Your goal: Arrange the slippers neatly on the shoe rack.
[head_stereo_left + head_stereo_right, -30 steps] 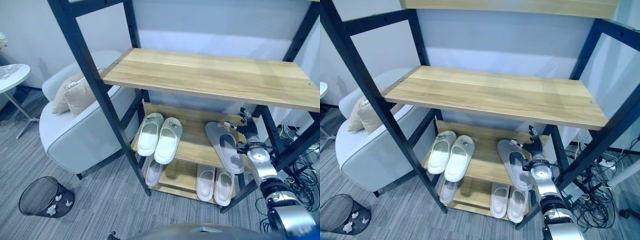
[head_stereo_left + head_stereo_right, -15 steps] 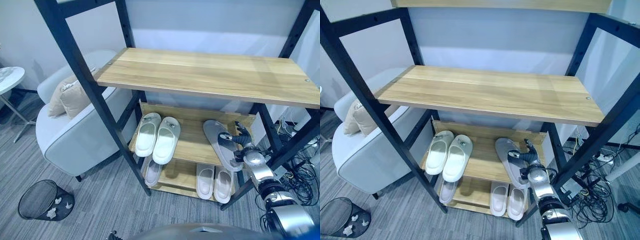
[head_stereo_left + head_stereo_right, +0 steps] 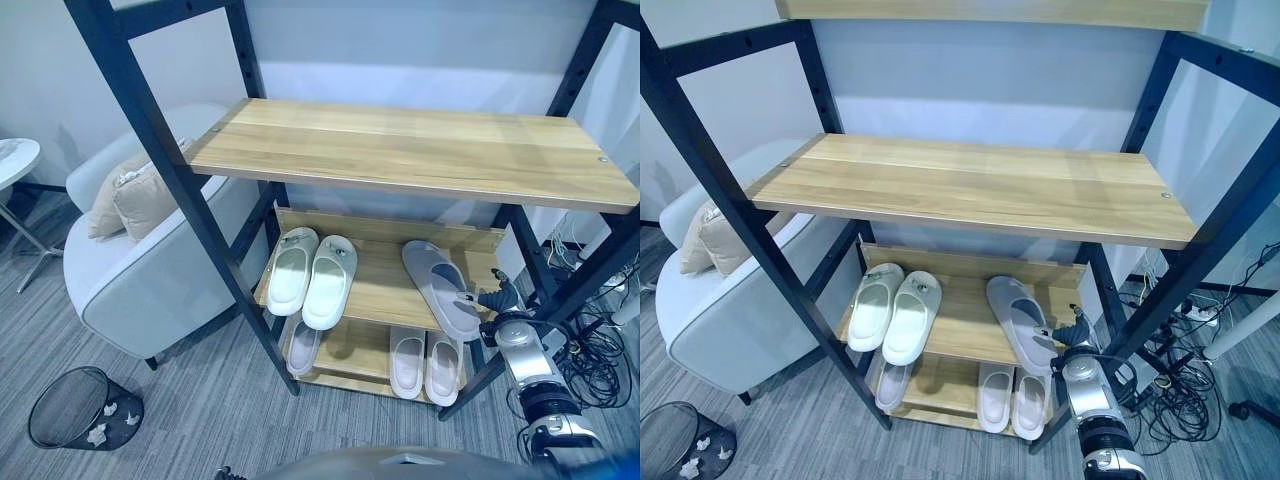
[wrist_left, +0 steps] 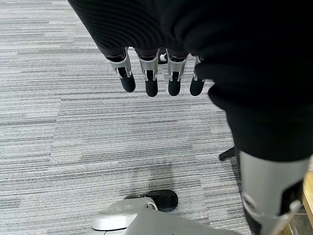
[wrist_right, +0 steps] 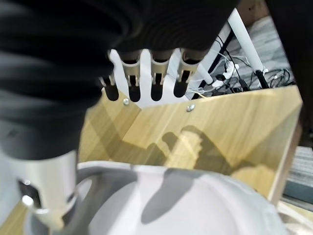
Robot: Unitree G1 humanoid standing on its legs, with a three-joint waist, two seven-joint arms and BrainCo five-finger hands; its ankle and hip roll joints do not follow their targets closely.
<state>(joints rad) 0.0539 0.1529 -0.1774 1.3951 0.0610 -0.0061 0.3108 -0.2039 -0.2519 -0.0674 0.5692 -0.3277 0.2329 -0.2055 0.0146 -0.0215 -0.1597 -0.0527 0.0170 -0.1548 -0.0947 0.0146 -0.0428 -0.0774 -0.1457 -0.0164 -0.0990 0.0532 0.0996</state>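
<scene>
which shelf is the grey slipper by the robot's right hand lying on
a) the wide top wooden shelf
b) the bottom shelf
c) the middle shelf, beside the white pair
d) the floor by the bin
c: the grey slipper lies on the middle shelf, to the right of the white pair, with the right hand at its near end.

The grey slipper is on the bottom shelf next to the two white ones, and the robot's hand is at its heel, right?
Not quite. The grey slipper lies on the middle shelf, one level above the bottom one, as the left eye view shows. The white pair shares that shelf, and the right hand is at its heel end.
</scene>
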